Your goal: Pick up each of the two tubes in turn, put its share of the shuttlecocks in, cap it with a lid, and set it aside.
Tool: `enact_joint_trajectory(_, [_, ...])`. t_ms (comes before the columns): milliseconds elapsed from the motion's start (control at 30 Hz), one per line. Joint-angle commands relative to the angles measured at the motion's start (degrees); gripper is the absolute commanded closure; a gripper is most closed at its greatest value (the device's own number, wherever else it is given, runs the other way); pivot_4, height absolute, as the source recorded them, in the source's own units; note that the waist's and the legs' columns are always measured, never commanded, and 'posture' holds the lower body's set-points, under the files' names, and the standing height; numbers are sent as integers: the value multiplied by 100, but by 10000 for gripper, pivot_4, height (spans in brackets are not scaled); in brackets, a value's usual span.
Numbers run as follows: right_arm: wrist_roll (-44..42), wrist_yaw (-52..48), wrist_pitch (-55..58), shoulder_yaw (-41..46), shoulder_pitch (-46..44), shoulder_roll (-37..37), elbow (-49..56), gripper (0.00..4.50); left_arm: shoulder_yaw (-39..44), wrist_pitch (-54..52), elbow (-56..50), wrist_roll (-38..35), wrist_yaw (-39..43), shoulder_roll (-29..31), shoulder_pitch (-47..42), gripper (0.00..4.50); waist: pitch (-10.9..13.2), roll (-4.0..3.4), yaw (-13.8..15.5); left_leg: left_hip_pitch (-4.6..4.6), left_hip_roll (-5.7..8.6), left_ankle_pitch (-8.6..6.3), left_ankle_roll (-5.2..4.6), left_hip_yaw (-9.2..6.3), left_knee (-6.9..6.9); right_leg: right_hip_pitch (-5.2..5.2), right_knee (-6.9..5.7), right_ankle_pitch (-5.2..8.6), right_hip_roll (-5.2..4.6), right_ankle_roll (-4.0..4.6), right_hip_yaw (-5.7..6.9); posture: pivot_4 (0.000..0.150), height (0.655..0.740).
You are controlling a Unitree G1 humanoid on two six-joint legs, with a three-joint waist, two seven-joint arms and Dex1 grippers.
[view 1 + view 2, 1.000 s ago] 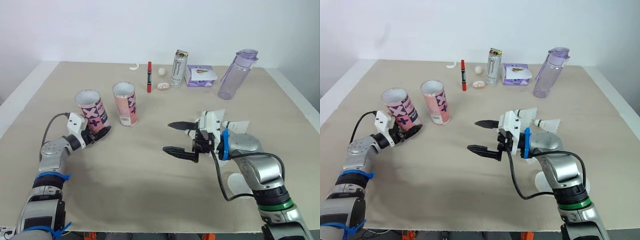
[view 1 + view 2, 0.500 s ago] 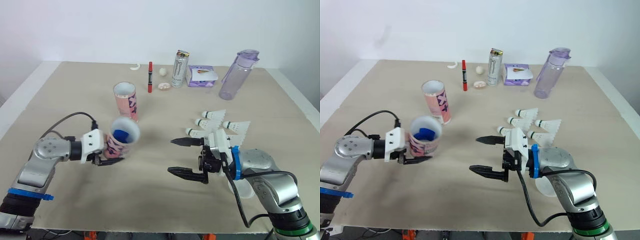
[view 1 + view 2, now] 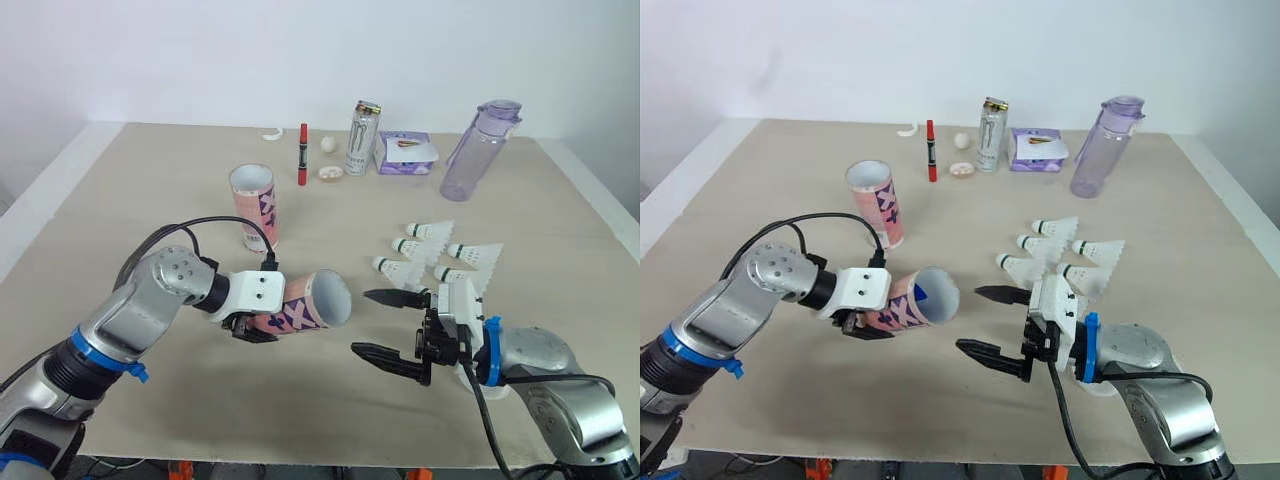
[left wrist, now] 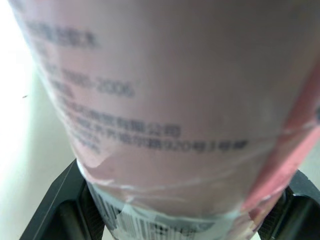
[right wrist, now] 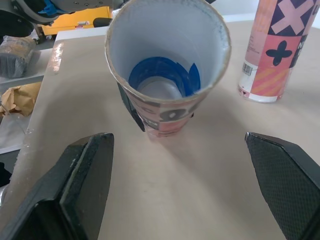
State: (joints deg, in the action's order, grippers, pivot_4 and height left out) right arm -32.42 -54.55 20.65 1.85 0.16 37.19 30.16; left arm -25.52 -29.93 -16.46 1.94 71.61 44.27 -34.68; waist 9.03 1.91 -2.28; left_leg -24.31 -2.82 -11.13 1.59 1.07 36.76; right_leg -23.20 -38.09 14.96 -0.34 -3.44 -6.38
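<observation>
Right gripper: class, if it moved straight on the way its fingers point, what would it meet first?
Most likely the open mouth of the tube, held tilted towards the right gripper by the left gripper; the gap between looks free, though depth is uncertain.

patterned tube (image 3: 298,310) tipped sideways, empty | second tube (image 3: 256,208) upright | shuttlecocks (image 3: 432,231) clustered, lying flat

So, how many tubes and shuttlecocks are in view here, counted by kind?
Pink patterned cardboard tubes: 2, one standing, one held sideways in the left tool
White feathered shuttlecocks: 5 visible
Total: 7
</observation>
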Motion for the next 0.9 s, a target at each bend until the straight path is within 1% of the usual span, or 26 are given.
enact_joint_trajectory(33, [-206, 430, -95, 678, 251, -81, 480, 0, -181, -140, 117, 318, -330, -165, -116, 13702, 0, 0, 14, 0, 4, 2, -3, -1, 3, 2, 0, -2, -2, -2, -2, 1500, 7400])
enact_joint_trajectory(100, [-345, 711, -40, 1176, 725, -117, 866, 0, -237, -280, 111, 372, -428, -305, -163, 13702, -1, -3, 95, -4, 13, 10, -11, -7, 5, 6, 0, -3, -6, -5, -4, 1500, 7400])
enact_joint_trajectory(233, [-705, 1111, 177, 1904, 1683, -217, 1446, 0, -317, -418, 85, 431, -496, -453, -200, 13702, -5, -8, 125, -5, 16, 11, -11, -7, 14, 15, 1, -2, -7, -6, -11, 1500, 7400])
enact_joint_trajectory(333, [-559, 1183, 84, 2312, 2246, -266, 1440, 0, -357, -426, 97, 485, -473, -420, -182, 13702, -9, -12, 116, -7, 16, 13, -13, -7, 17, 20, 0, 0, -8, -9, -10, 1500, 7400])
enact_joint_trajectory(433, [-471, 1680, 270, 2660, 2642, -427, 1359, 0, -364, -414, 137, 538, -452, -403, -170, 13702, -11, -16, 116, -6, 16, 12, -13, -8, 22, 23, 1, -1, -9, -8, -11, 1500, 7400])
enact_joint_trajectory(500, [-335, 1816, 321, 2694, 2783, -412, 1362, 0, -355, -381, 188, 559, -457, -419, -181, 13702, -14, -21, 114, -5, 15, 13, -13, -7, 23, 22, 1, -2, -10, -5, -11, 1500, 7400])
enact_joint_trajectory(633, [-728, 2509, 889, 2809, 2605, -575, 1281, 0, -354, -348, 261, 582, -475, -453, -190, 13702, -19, -29, 111, -1, 14, 13, -13, -8, 22, 20, 1, -6, -11, 2, -11, 1500, 7400])
enact_joint_trajectory(767, [-1097, 2939, 1457, 2615, 2361, -637, 1223, 0, -342, -302, 320, 592, -482, -472, -217, 13702, -20, -32, 111, 0, 14, 13, -15, -8, 22, 19, 1, -9, -14, 6, -11, 1500, 7400])
enact_joint_trajectory(900, [-1023, 3225, 1782, 2283, 2177, -621, 1244, 0, -306, -322, 294, 562, -488, -499, -219, 13702, -21, -33, 111, 0, 16, 14, -15, -7, 21, 18, 1, -9, -18, 6, -11, 1500, 7400])
